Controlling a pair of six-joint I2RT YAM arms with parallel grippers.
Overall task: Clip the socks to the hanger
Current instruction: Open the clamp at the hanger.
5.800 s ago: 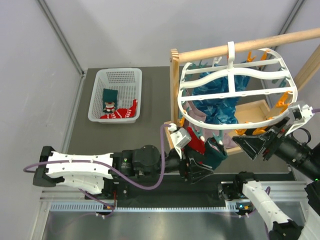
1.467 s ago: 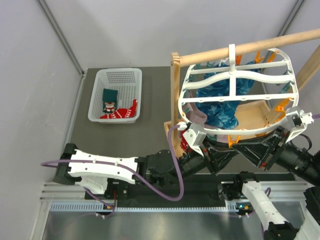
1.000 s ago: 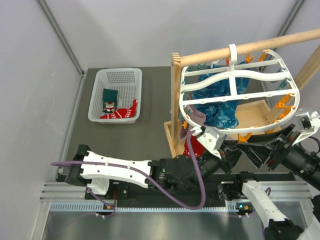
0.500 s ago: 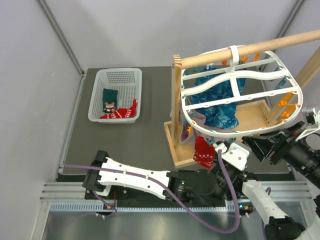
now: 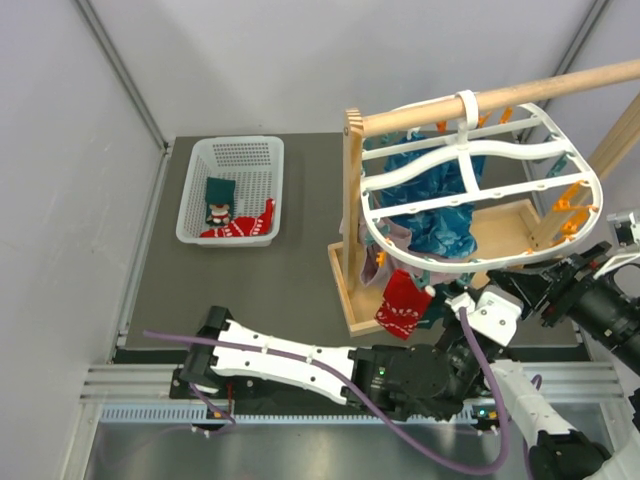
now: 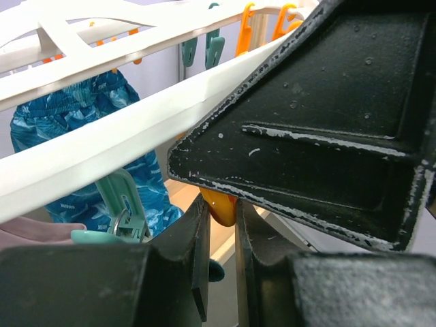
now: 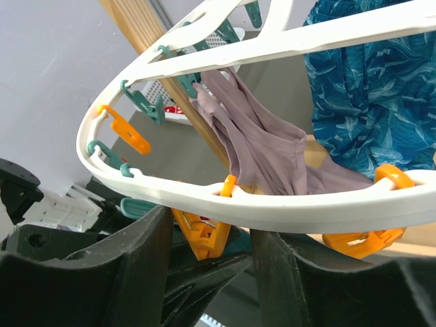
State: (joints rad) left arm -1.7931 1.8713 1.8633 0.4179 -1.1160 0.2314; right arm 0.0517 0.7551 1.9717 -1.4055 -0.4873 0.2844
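The white oval hanger (image 5: pixel 470 165) hangs from the wooden rod, and its rim (image 7: pixel 272 204) crosses the right wrist view. One red sock (image 5: pixel 403 303) dangles from its near-left rim. A green sock (image 5: pixel 217 200) and a red sock (image 5: pixel 245 226) lie in the basket. My left gripper (image 5: pixel 497 302) is under the near rim, shut on an orange clip (image 6: pixel 219 206). Just right of it, my right gripper (image 5: pixel 530 288) stands open below the rim. The same orange clip (image 7: pixel 208 235) hangs between its fingers (image 7: pixel 136 272).
A white perforated basket (image 5: pixel 195 175) sits at the far left. The wooden stand's post (image 5: pixel 349 190) and tray (image 5: pixel 505 225) are under the hanger. A teal-blue cloth (image 5: pixel 430 215) and a mauve cloth (image 7: pixel 262 146) hang from it. Teal clips (image 7: pixel 139 109) line the rim.
My left arm has swung right along the near rim, away from the red sock, which stays hanging there. The hanger has tilted slightly. My right gripper has barely moved.
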